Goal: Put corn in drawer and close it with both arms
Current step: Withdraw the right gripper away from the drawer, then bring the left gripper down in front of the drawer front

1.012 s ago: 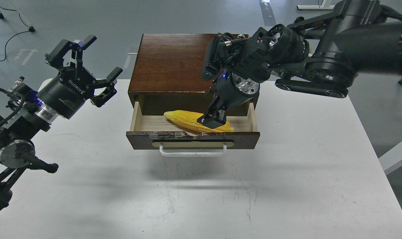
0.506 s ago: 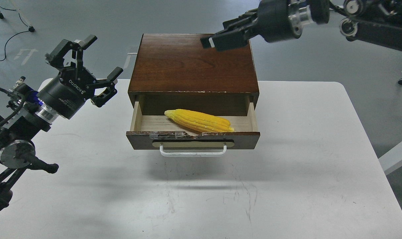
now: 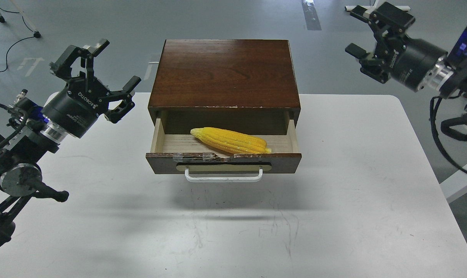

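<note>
The yellow corn (image 3: 230,140) lies in the open drawer (image 3: 224,162), slanted from back left to front right. The drawer has pale wood inside, a chipped dark brown front and a white bar handle (image 3: 224,178). It is pulled out of the dark brown wooden box (image 3: 224,73). My left gripper (image 3: 96,69) is open and empty, held above the table to the left of the box. My right gripper (image 3: 368,36) is open and empty, held high to the right of the box, beyond the table's back edge.
The box stands at the back middle of a white table (image 3: 334,216). Grey floor lies behind, with a black cable (image 3: 9,50) at the far left. A white furniture edge (image 3: 461,183) shows at the right.
My right gripper let go of the corn in the drawer, rose over the box and swung away to the upper right. The corn stays in the drawer. The left arm barely moved.
</note>
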